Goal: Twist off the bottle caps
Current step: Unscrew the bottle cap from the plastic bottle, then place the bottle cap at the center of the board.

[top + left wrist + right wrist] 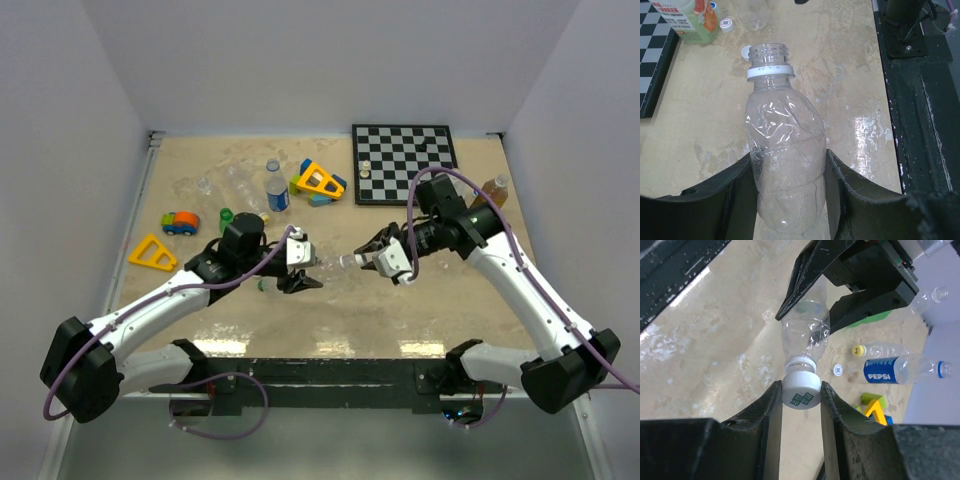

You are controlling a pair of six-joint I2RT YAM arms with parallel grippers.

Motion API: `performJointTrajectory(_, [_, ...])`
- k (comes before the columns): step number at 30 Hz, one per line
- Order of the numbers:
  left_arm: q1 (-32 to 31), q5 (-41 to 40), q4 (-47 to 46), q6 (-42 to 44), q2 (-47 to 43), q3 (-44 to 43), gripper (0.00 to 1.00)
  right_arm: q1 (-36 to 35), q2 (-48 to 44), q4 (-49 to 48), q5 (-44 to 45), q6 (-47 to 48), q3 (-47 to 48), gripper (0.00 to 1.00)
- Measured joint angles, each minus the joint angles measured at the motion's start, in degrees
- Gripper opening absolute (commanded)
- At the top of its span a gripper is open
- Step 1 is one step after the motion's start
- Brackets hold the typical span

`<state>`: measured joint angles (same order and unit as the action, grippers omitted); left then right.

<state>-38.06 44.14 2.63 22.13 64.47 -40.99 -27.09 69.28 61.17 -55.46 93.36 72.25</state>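
Observation:
My left gripper (pixel 788 156) is shut on the body of a clear, crumpled bottle (pixel 785 150), which lies level above the table between the two arms (pixel 330 266). In the left wrist view its mouth (pixel 770 48) is bare above a white ring. In the right wrist view a white bottle cap (pixel 801 390) with a green print sits just beyond the end of that bottle's neck. My right gripper (pixel 801 386) is shut on the cap, one finger on each side. The cap is no longer on the thread.
At least three loose white caps (pixel 746 51) (pixel 727 24) lie on the table. Farther back are a Pepsi bottle (pixel 900 371) with a blue cap, a clear bottle with a yellow cap (pixel 856 350), a green bottle (pixel 228 218), toy blocks (pixel 320 182), a yellow triangle (pixel 153 253) and the chessboard (pixel 405 163).

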Motion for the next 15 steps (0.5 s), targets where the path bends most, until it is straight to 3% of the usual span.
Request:
performJointTrajectory(3, [0.00, -0.02, 0.11, 0.02, -0.13, 0.00, 0.00, -0.09, 1.07, 0.35, 0.07, 4.90, 0.04, 0.00])
performJointTrajectory(5, [0.00, -0.20, 0.31, 0.09, -0.52, 0.00, 0.00, -0.07, 1.75, -3.61, 0.50, -0.42, -0.50, 0.03])
performJointTrajectory(10, [0.04, -1.70, 1.79, 1.03, -3.69, 0.00, 0.00, 0.02, 0.92, -25.03, 8.13, -34.71, -4.92, 0.04])
performJointTrajectory(15, [0.09, -4.90, 1.99, 0.42, -12.74, 2.01, 0.00, -0.22, 8.52, -36.15, 12.87, -55.63, -6.03, 0.10])
